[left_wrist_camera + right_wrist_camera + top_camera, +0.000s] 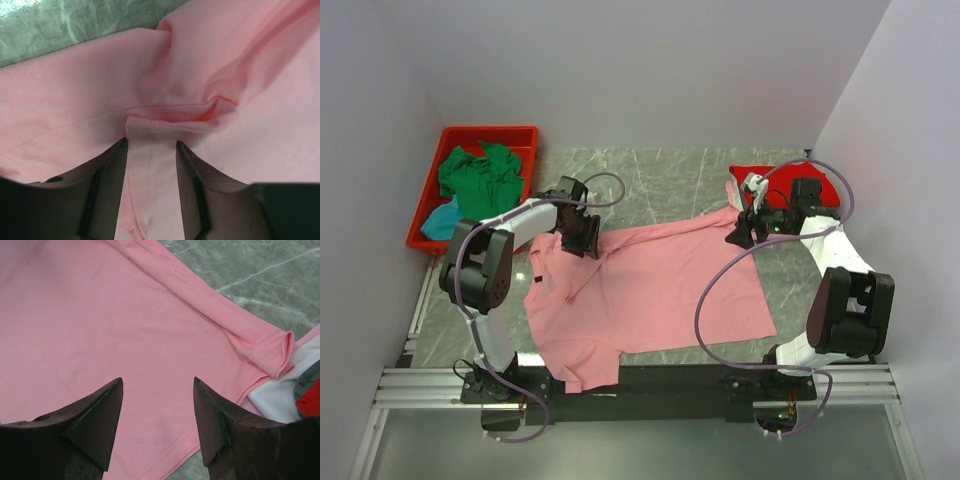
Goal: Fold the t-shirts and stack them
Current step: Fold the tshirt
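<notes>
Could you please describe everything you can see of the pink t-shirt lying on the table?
The pink t-shirt is soft, plain salmon cloth with short sleeves, spread mostly flat on the green marbled table, neck to the left, hem to the right. Its far hem corner is rolled over. Near the far shoulder the cloth is puckered, with a ridge between the jaws of the left gripper; whether it is pinched is unclear. The right gripper hovers open above the hem end.

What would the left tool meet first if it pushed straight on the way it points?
The pink shirt: its bunched fold lies just beyond the left tool, perhaps touching it; depth is unclear.
</notes>
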`<action>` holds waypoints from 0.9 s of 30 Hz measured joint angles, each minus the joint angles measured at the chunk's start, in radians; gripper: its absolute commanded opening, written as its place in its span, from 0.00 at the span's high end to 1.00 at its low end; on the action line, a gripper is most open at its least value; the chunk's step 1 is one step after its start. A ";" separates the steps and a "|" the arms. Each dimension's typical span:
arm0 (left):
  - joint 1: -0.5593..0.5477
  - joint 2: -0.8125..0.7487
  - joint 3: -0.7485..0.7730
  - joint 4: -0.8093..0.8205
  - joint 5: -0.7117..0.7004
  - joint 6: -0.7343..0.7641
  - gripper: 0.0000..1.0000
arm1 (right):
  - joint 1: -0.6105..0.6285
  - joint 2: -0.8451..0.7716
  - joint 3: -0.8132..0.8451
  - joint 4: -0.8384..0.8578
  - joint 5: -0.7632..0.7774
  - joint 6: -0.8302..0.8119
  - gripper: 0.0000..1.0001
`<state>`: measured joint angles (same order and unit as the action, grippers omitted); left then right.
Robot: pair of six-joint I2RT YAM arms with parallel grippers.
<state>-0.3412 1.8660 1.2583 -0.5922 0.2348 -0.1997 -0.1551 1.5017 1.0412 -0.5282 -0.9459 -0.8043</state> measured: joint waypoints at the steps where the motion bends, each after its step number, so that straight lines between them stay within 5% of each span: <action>1: -0.001 0.005 0.003 -0.003 -0.006 -0.001 0.53 | 0.000 0.000 0.000 0.000 -0.002 0.000 0.35; 8: -0.004 0.015 0.011 -0.018 -0.016 -0.002 0.65 | 0.000 -0.008 -0.003 0.000 -0.010 0.003 0.35; 15: -0.018 0.015 0.011 -0.019 -0.014 -0.003 0.97 | 0.000 -0.014 -0.003 0.000 -0.016 0.003 0.35; 27: -0.048 -0.077 -0.024 -0.014 0.080 -0.001 0.99 | -0.003 -0.021 -0.003 0.000 -0.019 0.003 0.35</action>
<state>-0.3893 1.7889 1.2343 -0.6064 0.3149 -0.2005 -0.1581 1.4803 1.0378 -0.5282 -0.9646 -0.8009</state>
